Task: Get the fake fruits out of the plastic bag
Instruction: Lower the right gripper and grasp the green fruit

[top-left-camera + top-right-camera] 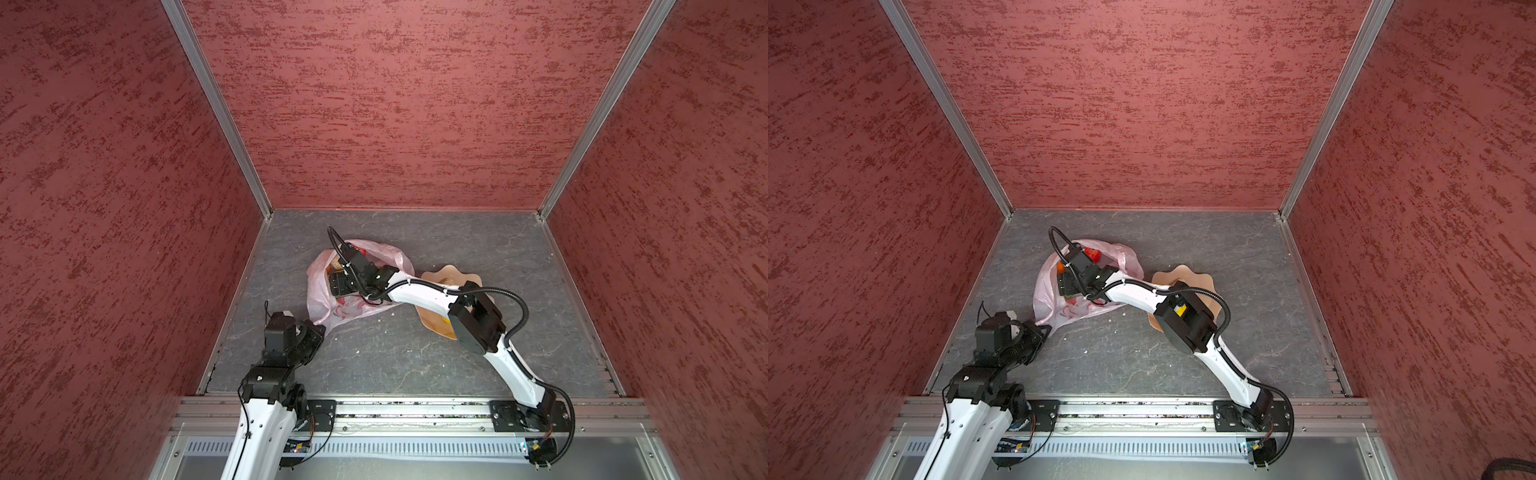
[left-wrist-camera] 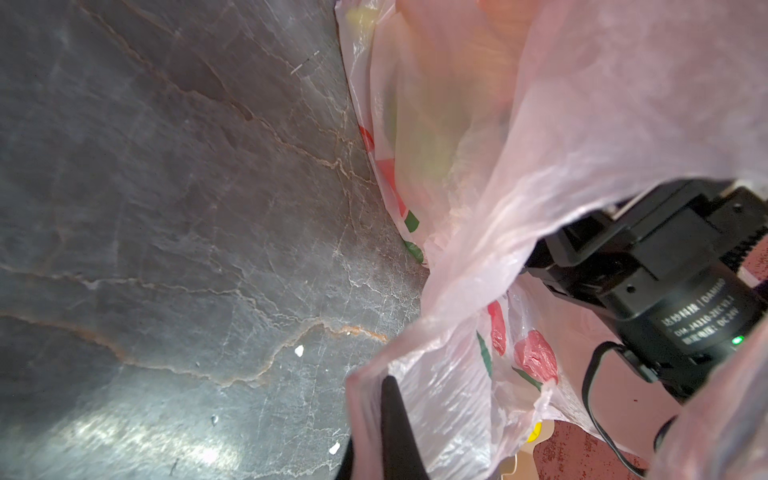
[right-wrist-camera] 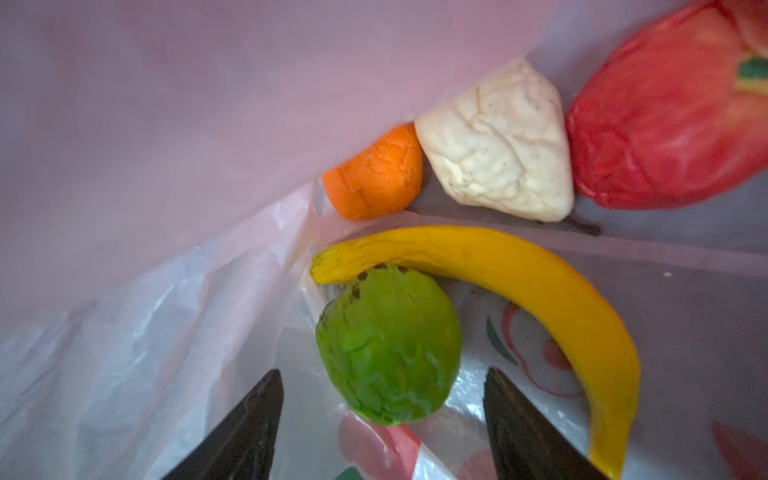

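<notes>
I'm watching my right gripper (image 3: pixel 383 370) standing apart inside the plastic bag (image 3: pixel 166 124), green fruit (image 3: pixel 388 345) sitting between its fingers, left gripper (image 1: pixel 312 327) pinching together on the plastic bag's corner.

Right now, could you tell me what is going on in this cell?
The left hand is shut on a corner of the plastic bag, pinching it at the near side. The right hand is inside the bag, open, with a finger on either side of the green fruit and no grip on it yet. A banana, an orange fruit, a cream-white lumpy fruit and a red fruit also lie in the bag. A tan wavy-edged plate sits beside it.
</notes>
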Robot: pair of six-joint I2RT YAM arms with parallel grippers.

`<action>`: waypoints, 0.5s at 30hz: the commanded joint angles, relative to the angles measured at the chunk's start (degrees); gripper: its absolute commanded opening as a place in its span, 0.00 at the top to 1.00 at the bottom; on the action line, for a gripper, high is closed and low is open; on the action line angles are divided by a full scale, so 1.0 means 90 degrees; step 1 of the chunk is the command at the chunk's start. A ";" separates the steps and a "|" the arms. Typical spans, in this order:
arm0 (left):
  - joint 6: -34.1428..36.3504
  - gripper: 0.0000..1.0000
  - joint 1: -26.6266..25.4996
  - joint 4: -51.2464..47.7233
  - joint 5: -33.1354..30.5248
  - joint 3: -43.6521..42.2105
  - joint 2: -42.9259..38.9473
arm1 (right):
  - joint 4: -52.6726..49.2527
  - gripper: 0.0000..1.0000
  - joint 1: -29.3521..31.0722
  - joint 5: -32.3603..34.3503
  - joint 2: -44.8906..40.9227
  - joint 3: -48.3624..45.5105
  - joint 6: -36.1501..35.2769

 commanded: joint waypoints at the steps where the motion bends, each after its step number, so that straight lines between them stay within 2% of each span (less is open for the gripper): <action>1: 0.0018 1.00 -0.0048 -0.0105 -0.0014 0.0128 -0.0125 | 0.0118 0.21 0.0019 -0.0141 0.0257 0.0284 0.0145; 7: -0.0015 1.00 -0.0049 -0.0147 0.0020 0.0083 -0.0196 | 0.0013 0.16 0.0017 -0.0214 0.0569 0.0582 0.0148; 15: -0.0005 1.00 -0.0049 -0.0157 0.0064 0.0059 -0.0216 | -0.0013 0.17 -0.0011 -0.0238 0.0909 0.0859 0.0266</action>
